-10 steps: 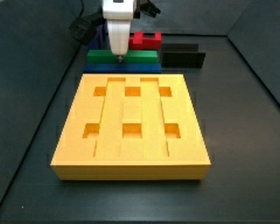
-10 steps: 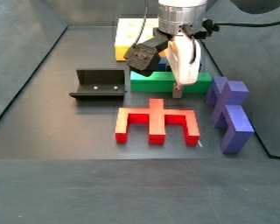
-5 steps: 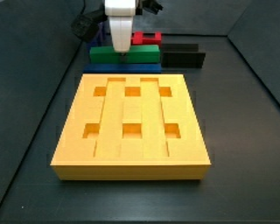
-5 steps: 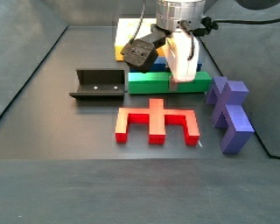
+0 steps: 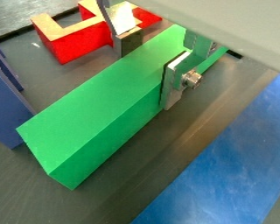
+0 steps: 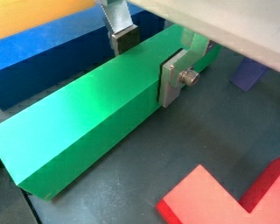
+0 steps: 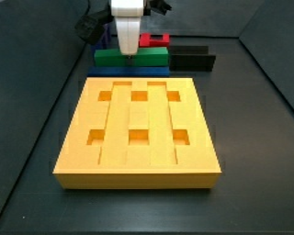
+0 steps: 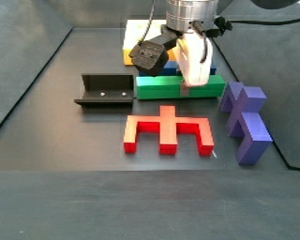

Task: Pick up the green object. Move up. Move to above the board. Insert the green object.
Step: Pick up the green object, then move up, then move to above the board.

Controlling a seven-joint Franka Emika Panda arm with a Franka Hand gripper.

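Hand point(image 5: 149, 59) straddling the long bright green rectangular bar point(image 5: 101, 109) across its short width, 2 silver fingers point(image 6: 175, 77) pressed flat to both long sides: clenched on the bar, near mid-length. In a side view, bar point(image 8: 178, 87) at upper centre, crosswise. Thick orange-yellow grooved board point(image 7: 139, 130) fills mid-frame, just beside the bar point(image 7: 130, 61) above it; likely straight lift next.

My gripper point(image 8: 191, 82) sits over the green object point(image 8: 178, 87), one finger on each long side.

In that side view the fixture point(image 8: 104, 91) stands left of it, the red piece point(image 8: 169, 132) in front, the purple piece point(image 8: 247, 120) right, the board point(image 7: 139, 131) behind.
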